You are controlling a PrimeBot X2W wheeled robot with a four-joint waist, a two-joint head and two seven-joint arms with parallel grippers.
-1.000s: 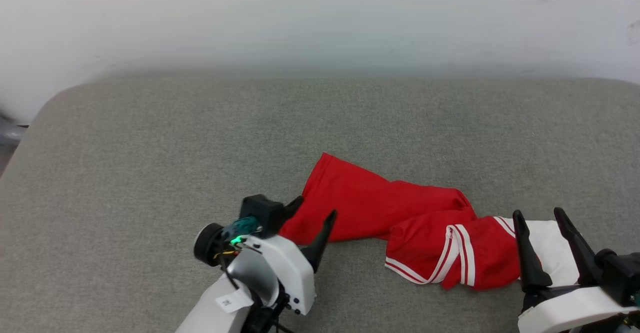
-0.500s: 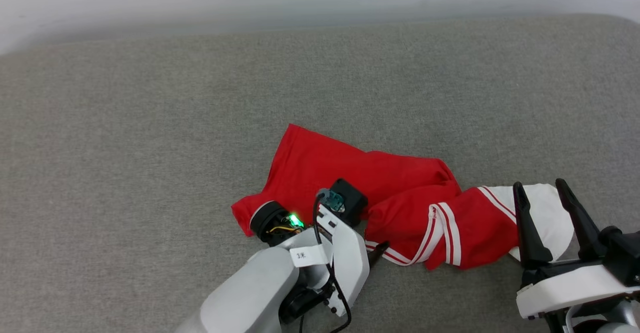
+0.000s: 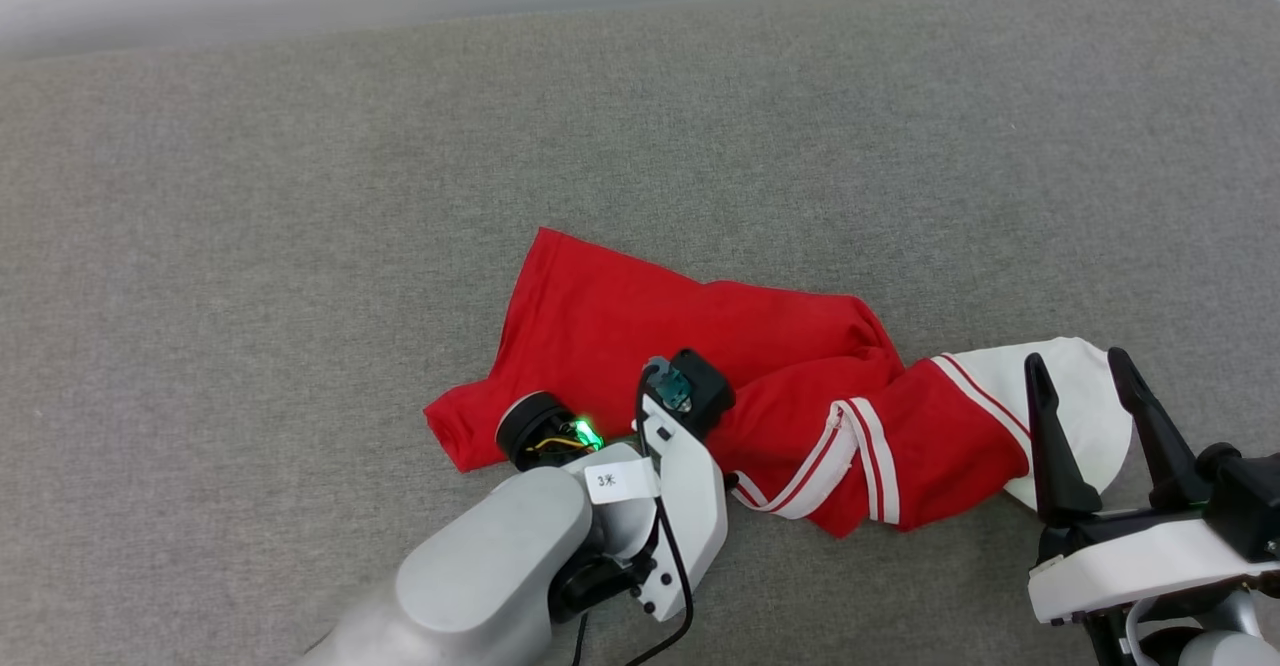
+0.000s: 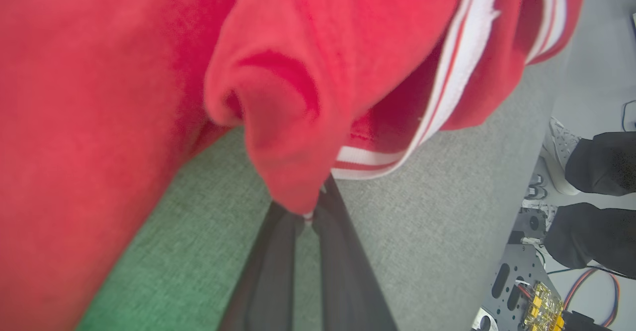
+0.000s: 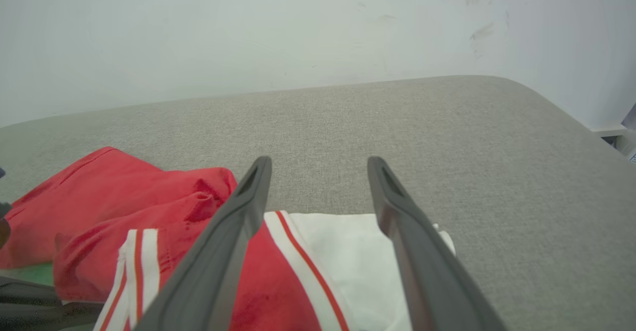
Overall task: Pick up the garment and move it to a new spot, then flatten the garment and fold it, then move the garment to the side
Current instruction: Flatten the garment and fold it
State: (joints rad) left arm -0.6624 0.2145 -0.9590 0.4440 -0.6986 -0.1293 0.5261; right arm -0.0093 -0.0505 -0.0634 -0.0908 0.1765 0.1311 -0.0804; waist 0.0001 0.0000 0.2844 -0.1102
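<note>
Garment (image 3: 620, 316) lies with one fold pinched in left end effector (image 4: 305, 216), sleeve (image 3: 1085, 416) beneath spread right end effector (image 3: 1073, 361).

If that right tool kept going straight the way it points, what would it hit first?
Probably the pale wall behind the grey table, or the table's far part; the open right tool seems to aim over the sleeve, though its height is unclear.
</note>
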